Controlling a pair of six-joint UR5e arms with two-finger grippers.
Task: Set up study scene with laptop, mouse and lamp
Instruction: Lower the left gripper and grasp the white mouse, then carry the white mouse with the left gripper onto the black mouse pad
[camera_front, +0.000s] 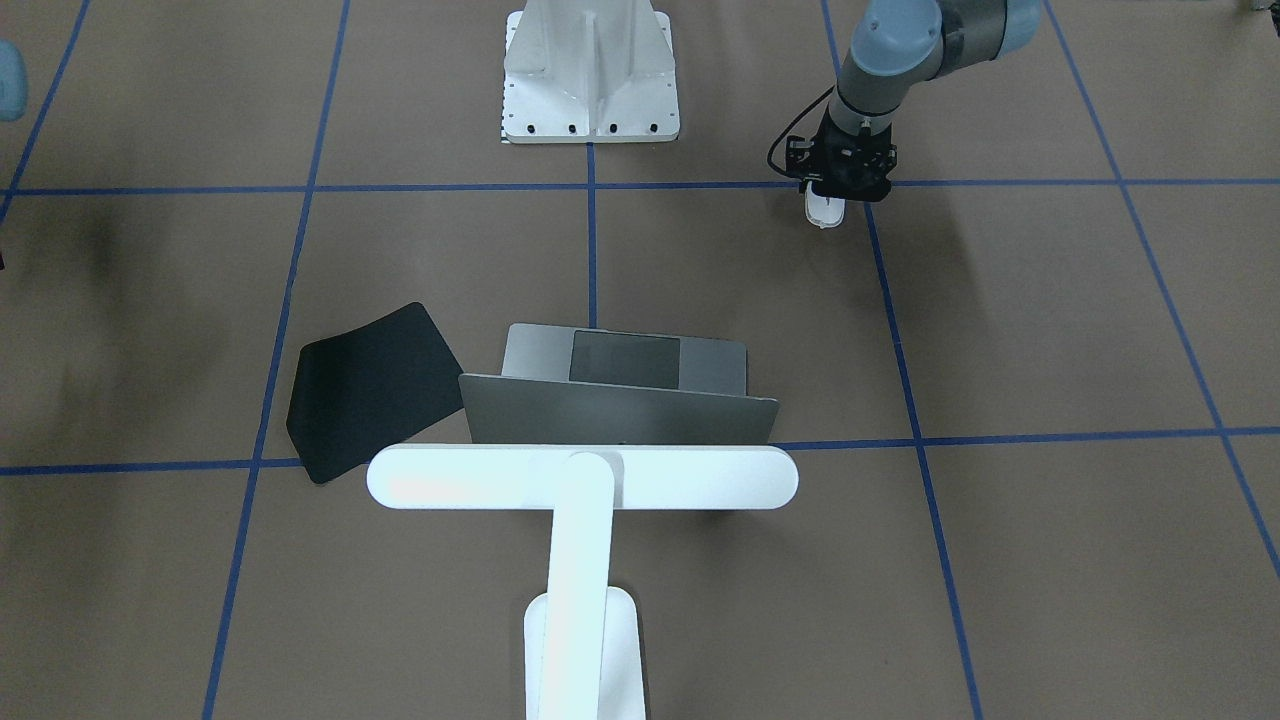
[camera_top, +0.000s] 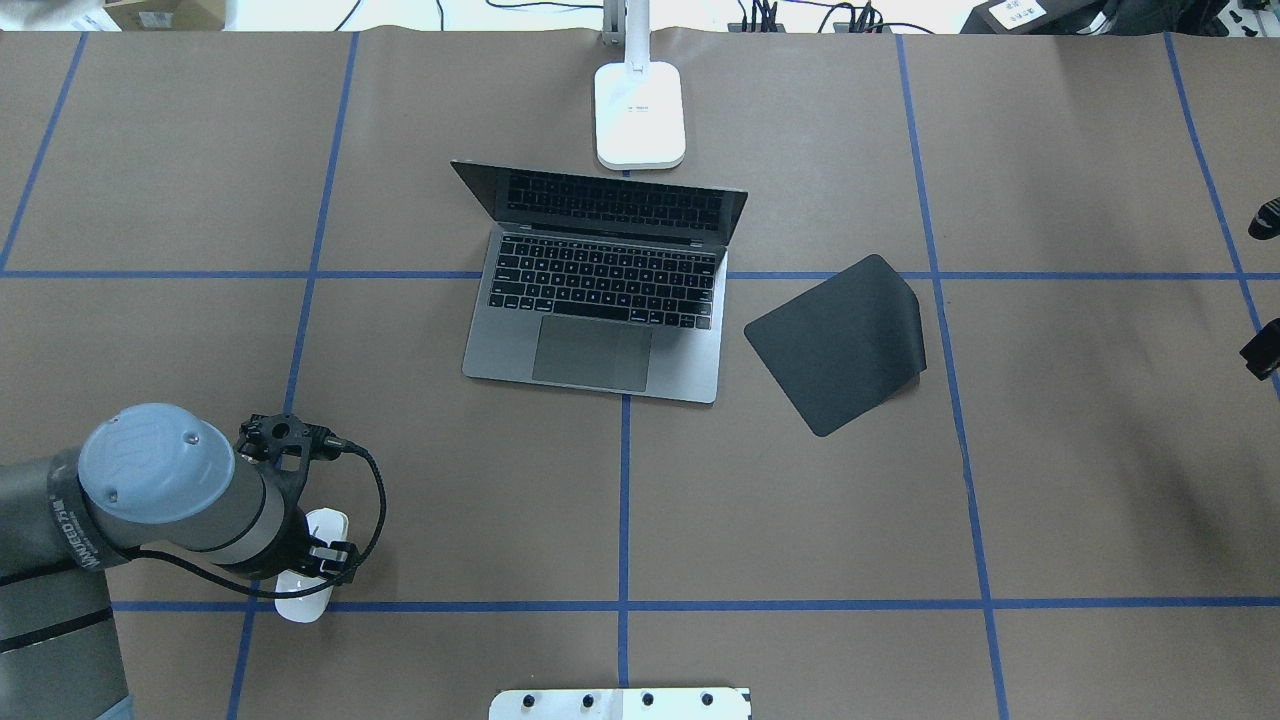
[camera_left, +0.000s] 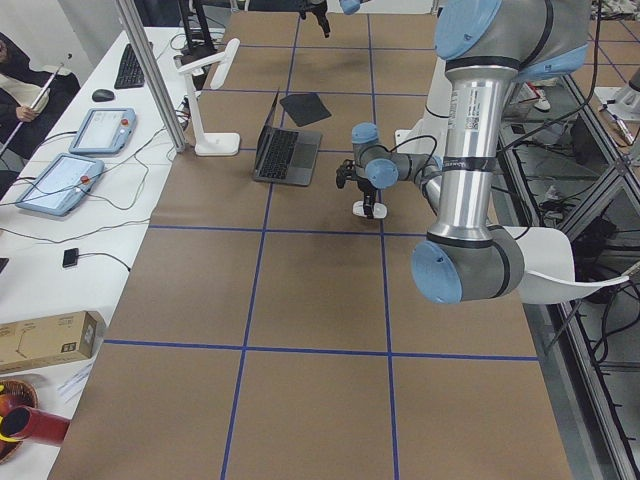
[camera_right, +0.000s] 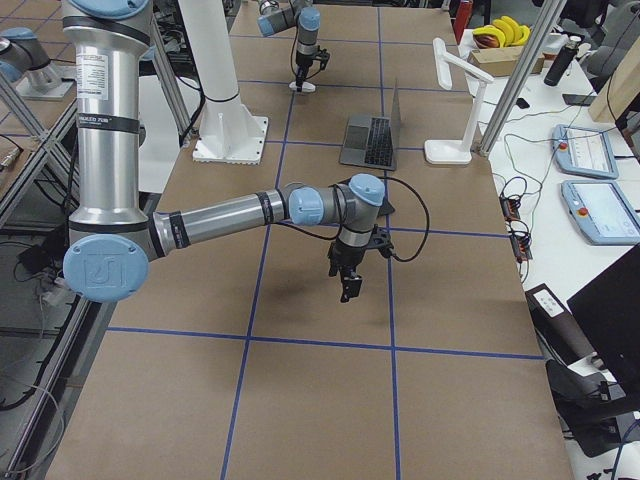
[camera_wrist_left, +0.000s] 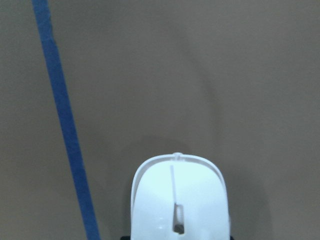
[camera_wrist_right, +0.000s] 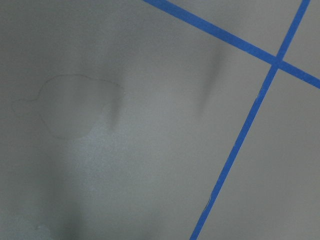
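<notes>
Glossy white mouse (camera_top: 300, 603), pinched in the left gripper (camera_top: 318, 560) near-left of the laptop (camera_top: 600, 300), could slip from its slick shell; right gripper (camera_right: 346, 285) width: fully open.

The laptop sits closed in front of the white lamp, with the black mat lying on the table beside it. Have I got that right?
Not quite. The laptop is open, not closed: the overhead view shows its screen raised and its keys and trackpad uncovered. The rest holds. It sits in front of the white lamp, and the black mat lies on the table beside it.
</notes>
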